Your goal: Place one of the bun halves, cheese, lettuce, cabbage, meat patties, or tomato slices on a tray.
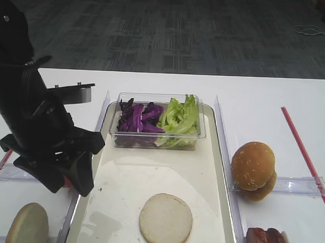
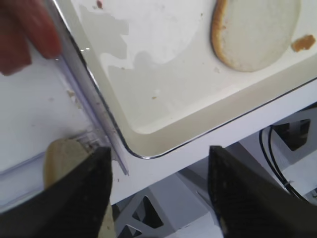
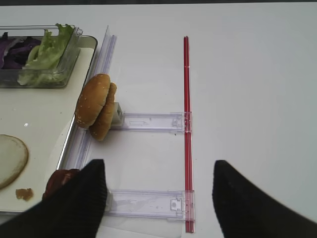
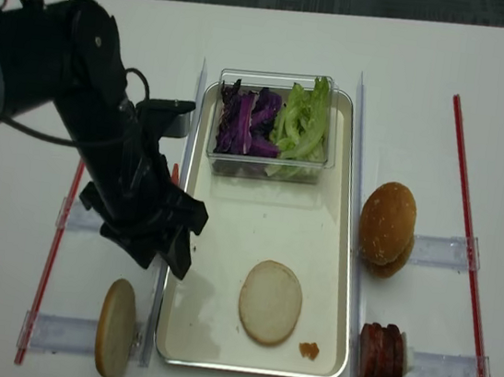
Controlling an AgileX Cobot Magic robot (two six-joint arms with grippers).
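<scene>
The cream tray (image 4: 228, 232) lies in the middle, and one pale bun half (image 4: 270, 301) rests flat on it. Another bun half (image 4: 116, 327) stands on edge left of the tray. My left gripper (image 4: 187, 240) hangs open and empty over the tray's near-left corner (image 2: 143, 148), beside blurred red tomato slices (image 2: 22, 39). Lettuce (image 1: 178, 119) and purple cabbage (image 1: 138, 118) fill a clear tub. Dark meat patties (image 4: 381, 356) stand right of the tray. My right gripper (image 3: 158, 198) is open above a clear rail (image 3: 148, 203), holding nothing. Cheese is out of view.
Sesame bun tops (image 4: 387, 227) stand in a clear holder to the right. Red rods (image 4: 468, 245) (image 4: 50, 250) bound both sides. An orange crumb (image 4: 308, 349) lies on the tray. The table's front edge (image 2: 237, 124) runs just past the tray corner.
</scene>
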